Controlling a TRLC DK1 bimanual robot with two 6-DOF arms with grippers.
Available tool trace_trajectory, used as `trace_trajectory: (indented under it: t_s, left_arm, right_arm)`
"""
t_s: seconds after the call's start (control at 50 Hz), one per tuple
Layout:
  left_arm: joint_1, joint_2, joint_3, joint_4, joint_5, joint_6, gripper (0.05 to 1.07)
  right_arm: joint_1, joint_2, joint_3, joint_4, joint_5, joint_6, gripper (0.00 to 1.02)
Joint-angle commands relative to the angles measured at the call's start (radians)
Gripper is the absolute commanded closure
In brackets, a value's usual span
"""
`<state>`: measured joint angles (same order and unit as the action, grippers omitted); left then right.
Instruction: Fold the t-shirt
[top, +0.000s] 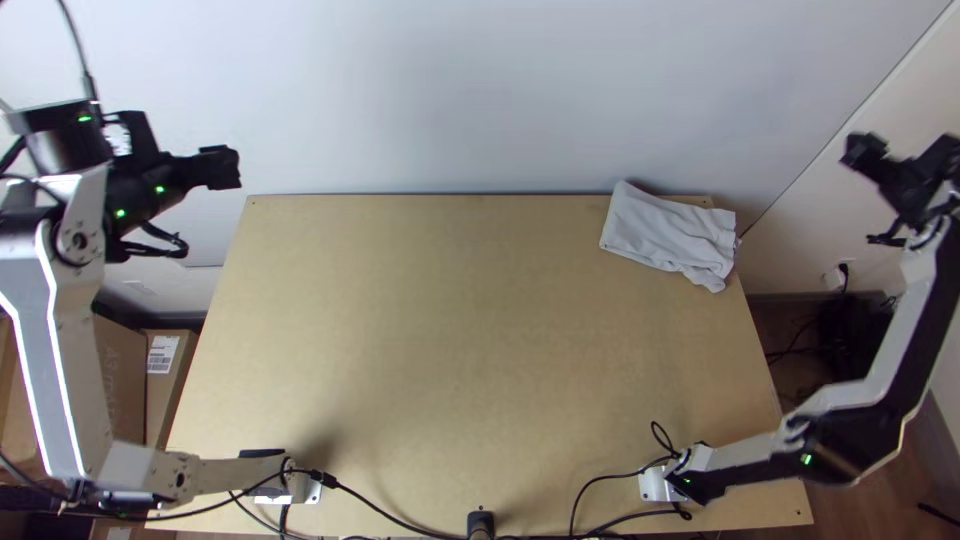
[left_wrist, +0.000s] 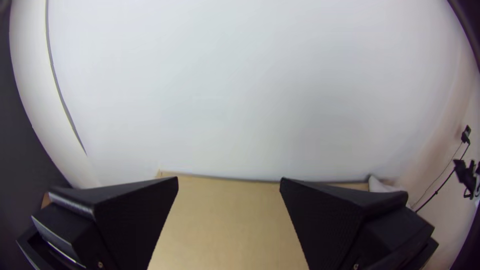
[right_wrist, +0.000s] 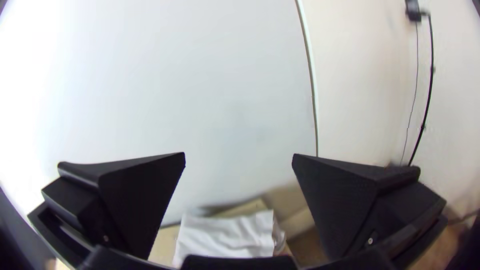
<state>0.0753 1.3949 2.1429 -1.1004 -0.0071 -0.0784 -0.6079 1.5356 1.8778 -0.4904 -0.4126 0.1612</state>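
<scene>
The white t-shirt (top: 668, 232) lies as a compact folded bundle at the table's far right corner, its right end somewhat rumpled. My left gripper (top: 222, 168) is raised off the table's far left side, well away from the cloth. In the left wrist view that gripper (left_wrist: 229, 181) is open with nothing between its fingers. Beyond the table's right edge, my right gripper (top: 905, 160) hangs in the air, apart from the cloth. The right wrist view has this gripper (right_wrist: 239, 156) open and holding nothing, with the t-shirt (right_wrist: 225, 235) beyond it.
The wooden table (top: 430, 340) stretches between the arm bases, with a pale wall behind its far edge. Black cables (top: 400, 518) run along the near edge. Cardboard boxes (top: 165, 375) stand beyond the table's left side.
</scene>
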Motion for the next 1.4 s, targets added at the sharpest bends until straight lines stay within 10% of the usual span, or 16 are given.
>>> trace_trajectory:
  t_s: [0.0, 0.26, 0.5, 0.62, 1.38]
  left_arm:
    - [0.012, -0.134, -0.064, 0.082, -0.005, -0.004, 0.09]
    - [0.031, -0.491, -0.471, 0.405, -0.040, 0.052, 0.09]
    - [0.038, -0.755, -0.785, 0.609, -0.093, 0.054, 0.09]
    - [0.043, -0.898, -0.996, 0.737, -0.094, 0.055, 0.09]
    - [0.072, -1.396, -2.097, 1.263, -0.068, 0.135, 0.09]
  right_arm:
    - [0.050, -0.173, -0.045, 0.053, 0.052, -0.072, 0.04]
    - [0.117, -0.571, -0.210, 0.227, 0.113, -0.081, 0.04]
    - [0.119, -1.042, -0.709, 0.925, 0.164, -0.054, 0.04]
    - [0.117, -1.121, -0.775, 0.854, 0.166, 0.015, 0.04]
    - [0.092, -1.543, -1.876, 0.955, 0.195, -0.071, 0.04]
